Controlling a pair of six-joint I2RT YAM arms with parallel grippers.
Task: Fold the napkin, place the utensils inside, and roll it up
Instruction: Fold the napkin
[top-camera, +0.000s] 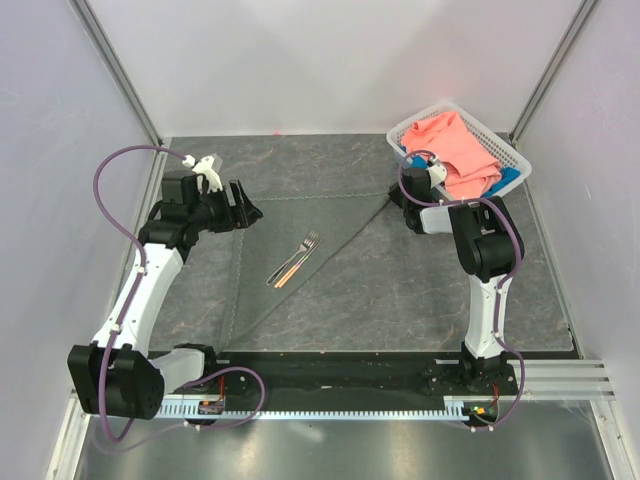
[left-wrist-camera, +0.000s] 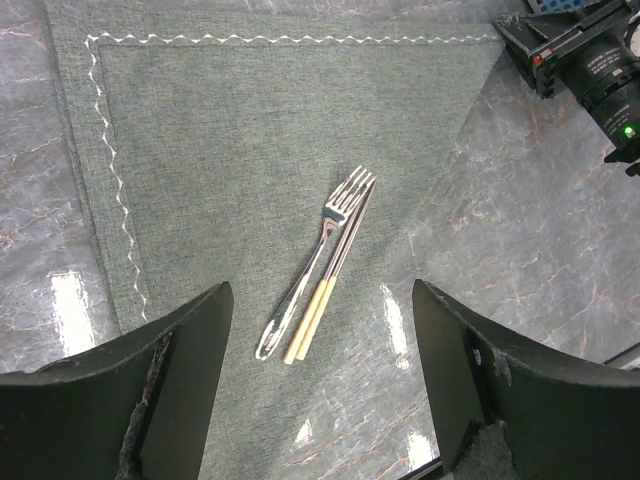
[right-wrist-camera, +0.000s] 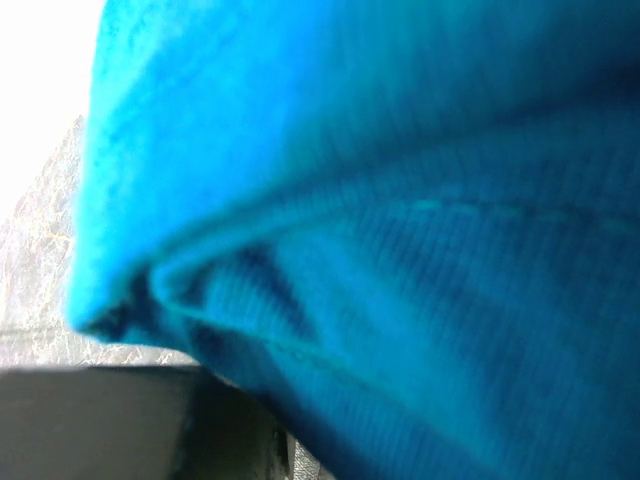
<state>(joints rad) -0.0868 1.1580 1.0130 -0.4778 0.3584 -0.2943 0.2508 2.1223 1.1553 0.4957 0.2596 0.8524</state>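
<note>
One napkin (left-wrist-camera: 250, 120) — one fork (left-wrist-camera: 293, 300) — two chopsticks (left-wrist-camera: 340, 250)

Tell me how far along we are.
Done: the dark grey cloth napkin is folded into a triangle, silver metal fork and light wooden chopsticks on it. In hand: left gripper open; right gripper at its far-right corner, grip unclear. Left: rolling.

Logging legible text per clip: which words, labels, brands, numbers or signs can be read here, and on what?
None can be read.
Faint white print on the black gripper body of the right arm, seen from the left wrist: too small to read.
No markings visible on the napkin, fork, chopsticks or basket.
</note>
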